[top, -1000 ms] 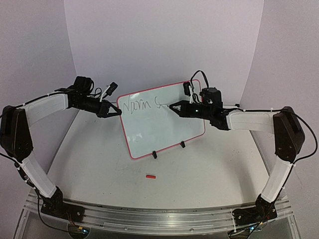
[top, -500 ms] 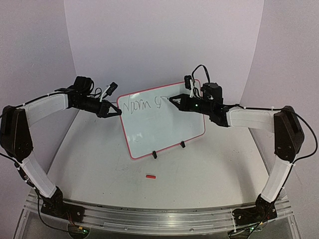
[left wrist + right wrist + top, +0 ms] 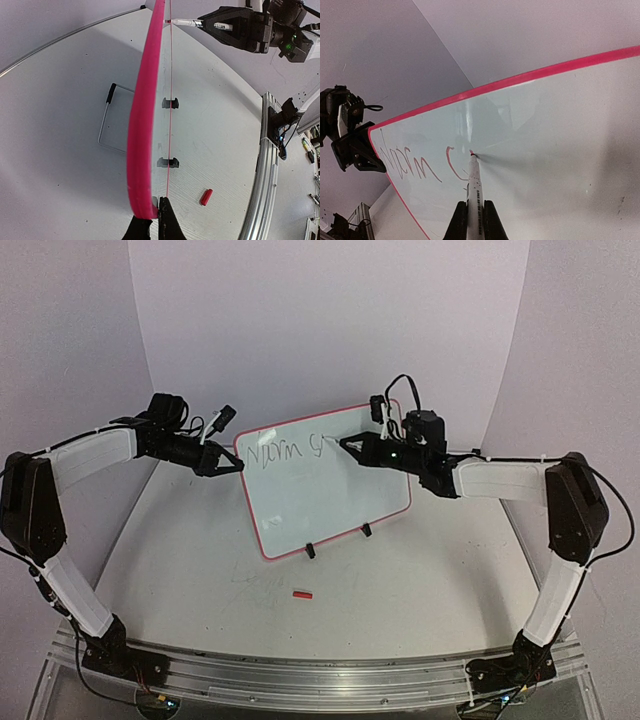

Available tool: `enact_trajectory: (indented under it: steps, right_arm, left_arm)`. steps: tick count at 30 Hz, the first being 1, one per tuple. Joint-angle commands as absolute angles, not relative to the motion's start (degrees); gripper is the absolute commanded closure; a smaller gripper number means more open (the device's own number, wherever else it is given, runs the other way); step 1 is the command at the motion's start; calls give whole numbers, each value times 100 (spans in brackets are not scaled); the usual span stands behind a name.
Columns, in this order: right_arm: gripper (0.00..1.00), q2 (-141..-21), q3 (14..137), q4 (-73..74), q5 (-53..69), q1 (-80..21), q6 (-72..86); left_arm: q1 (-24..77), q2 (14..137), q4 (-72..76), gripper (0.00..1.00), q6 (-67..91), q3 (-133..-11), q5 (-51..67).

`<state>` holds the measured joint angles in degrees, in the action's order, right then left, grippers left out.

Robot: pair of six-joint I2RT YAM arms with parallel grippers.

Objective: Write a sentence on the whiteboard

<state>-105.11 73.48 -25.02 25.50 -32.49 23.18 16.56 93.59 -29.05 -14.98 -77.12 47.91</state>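
Standing tilted back on two small black feet (image 3: 311, 551), the board (image 3: 330, 495) would probably rock or slide under a pen's push. That looks like the reason the left gripper (image 3: 236, 464) is pinched onto the board's upper left rim. In the left wrist view its fingers (image 3: 167, 222) are closed on the pink edge, bracing it.

That brace frees the right gripper (image 3: 348, 445) for the writing. Its jaws are pressed together on a marker (image 3: 473, 175), which lies in line with the fingers so the tip meets the white face squarely, near the board's top edge and about mid-width.

The sentence (image 3: 410, 162) runs along that top edge from the board's left corner. So far it is "Narm" and one curved stroke, with the tip touching just right of the stroke. By my reading most of the line is yet to be written.

The left arm comes in from the board's left, forearm near level and wrist aimed at the rim. The right arm reaches from the board's right with the elbow raised, and its forearm crosses the board's upper right corner. A red cap (image 3: 302, 594) lies in front of the board, well apart from both grippers.
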Motion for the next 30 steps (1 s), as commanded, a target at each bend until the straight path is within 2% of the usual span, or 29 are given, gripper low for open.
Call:
enact_trajectory:
  steps: [1,30]
  right_arm:
    - [100,-10438,7062,-2531,2282,-3201,2361]
    - [100,-10497,7282,-3187,2224,-3171,2661]
  left_arm:
    - [1780,9333,-3149,100,-2027,-7717,4439]
    - [1776,9307,-3151,100,-2028,-7717,4436]
